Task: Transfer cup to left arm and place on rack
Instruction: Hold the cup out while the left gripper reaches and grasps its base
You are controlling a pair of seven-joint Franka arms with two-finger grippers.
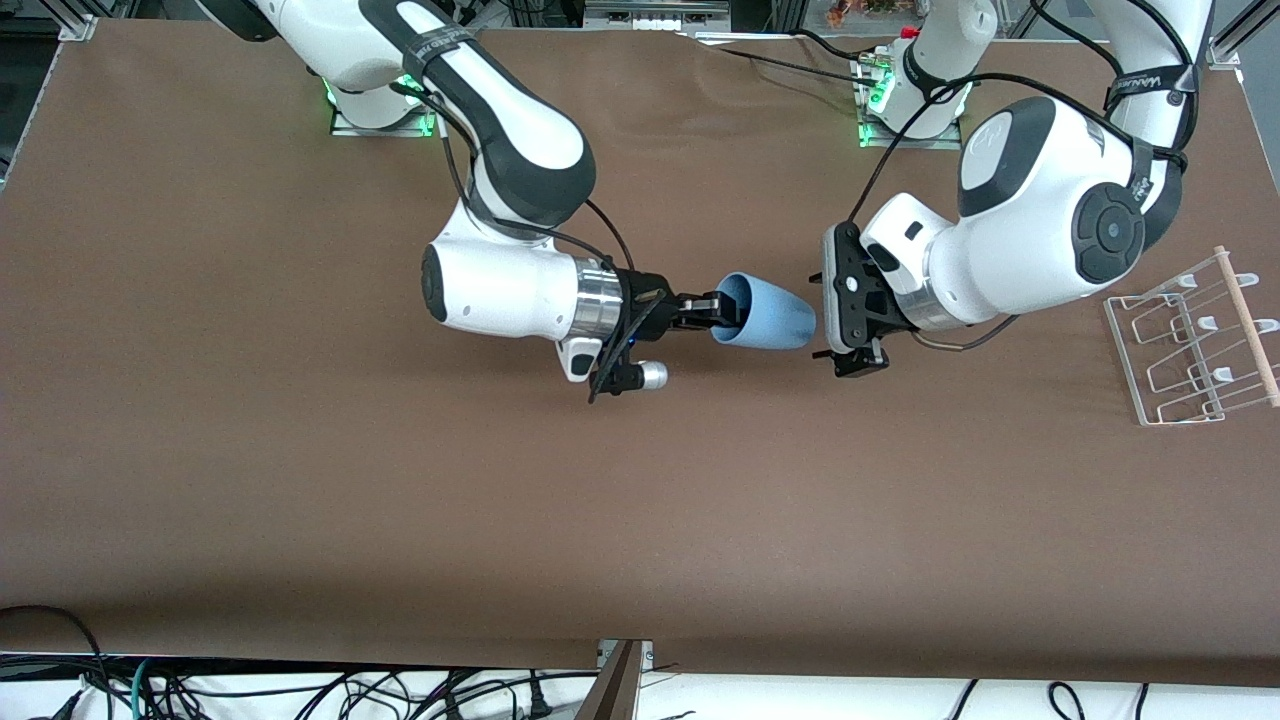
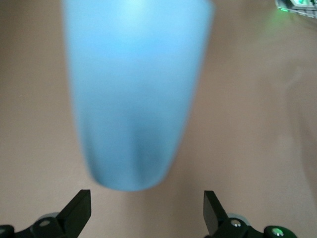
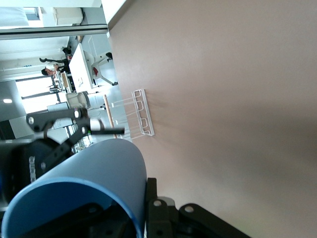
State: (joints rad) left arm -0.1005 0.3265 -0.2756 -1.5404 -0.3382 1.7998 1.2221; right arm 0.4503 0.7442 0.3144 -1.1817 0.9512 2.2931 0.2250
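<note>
Front view shows the cup (image 1: 765, 312) held sideways over the worktop (image 1: 300, 480), its rim pinched by the right end effector (image 1: 712, 308), its base just short of the spread left end effector (image 1: 848, 318).

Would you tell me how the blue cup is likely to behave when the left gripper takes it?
The cup, held sideways by its rim in the right gripper, looks thin, so probably light. Its smooth, tapered wall may slip between the open left gripper's fingers. If dropped, it would likely roll.
</note>
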